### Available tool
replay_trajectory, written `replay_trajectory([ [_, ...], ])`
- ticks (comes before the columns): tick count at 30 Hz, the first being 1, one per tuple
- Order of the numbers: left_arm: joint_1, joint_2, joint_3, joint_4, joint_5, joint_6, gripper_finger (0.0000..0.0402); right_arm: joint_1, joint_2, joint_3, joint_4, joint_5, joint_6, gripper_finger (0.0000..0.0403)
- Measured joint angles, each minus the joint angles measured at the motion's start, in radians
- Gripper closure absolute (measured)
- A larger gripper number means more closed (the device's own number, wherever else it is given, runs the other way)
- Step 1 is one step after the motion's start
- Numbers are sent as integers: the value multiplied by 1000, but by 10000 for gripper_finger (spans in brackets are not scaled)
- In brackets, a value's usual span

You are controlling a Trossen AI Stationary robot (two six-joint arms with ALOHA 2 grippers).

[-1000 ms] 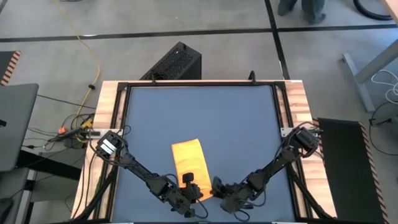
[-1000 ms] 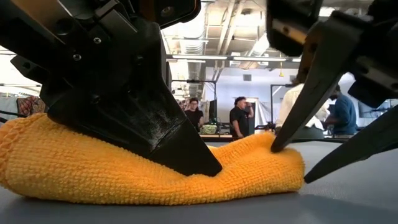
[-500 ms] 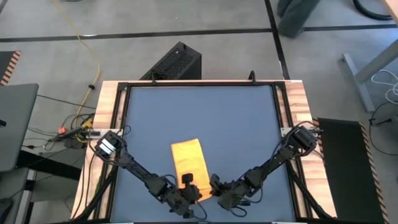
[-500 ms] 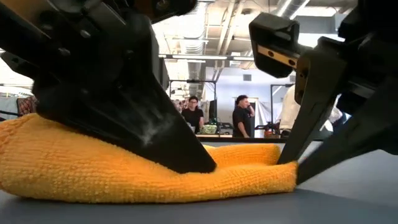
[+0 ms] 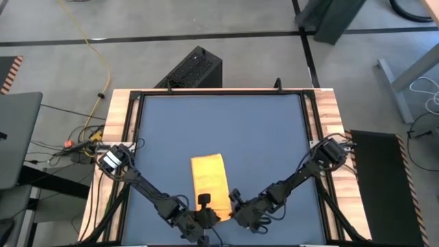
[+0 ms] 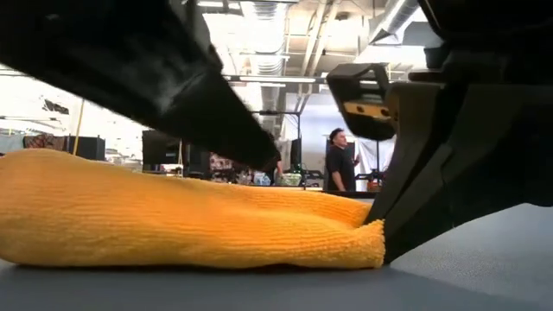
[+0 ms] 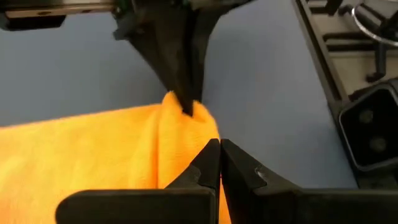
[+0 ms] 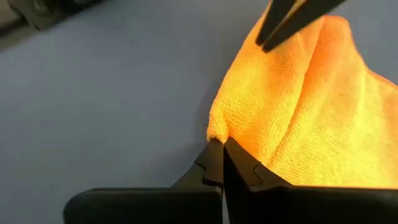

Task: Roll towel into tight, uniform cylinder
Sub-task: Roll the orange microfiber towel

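The yellow towel (image 5: 209, 180) lies as a folded strip on the blue table (image 5: 219, 123), its length running from near to far. Both grippers are at its near end. My left gripper (image 7: 219, 146) is shut with nothing between its fingers. In the low view it hangs just above the towel (image 6: 173, 216), and the room shows under its finger (image 6: 225, 130). My right gripper (image 8: 219, 144) is shut on the towel's near right corner. My right gripper pinches the towel's near right corner (image 8: 214, 132) between its two fingertips. The fingers (image 6: 406, 216) slant down from the table's near right. The corner (image 7: 186, 111) bunches up a little at the tips, and the rest of the towel lies flat on the table.
A black box (image 5: 194, 68) stands on the floor beyond the far edge. Wooden rails (image 5: 118, 123) frame the table's sides. Blue table lies bare beyond the towel's far end. People (image 6: 344, 160) stand in the room behind.
My right gripper has rolled its wrist and shut on the towel's near right corner, where its fingers earlier stood apart. My left gripper, kept shut, has risen off the towel. The dent it pressed there has filled out again.
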Motion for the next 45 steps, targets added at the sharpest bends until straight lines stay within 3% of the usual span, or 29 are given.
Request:
replay_trajectory([
  [8,-32,0,0,-170,-64,-129,401,-15,-18,0,32,-164,138,385],
  [18,-53,10,1,-183,-37,-180,401,-17,-36,-33,84,-202,385,385],
  [30,-55,58,3,-135,-10,-196,401,46,-38,-201,420,-97,766,385],
  [40,-52,76,2,-106,5,-197,401,66,-41,-277,580,-11,1019,385],
  [45,-50,74,2,-106,6,-191,401,62,-45,-275,541,26,1195,385],
])
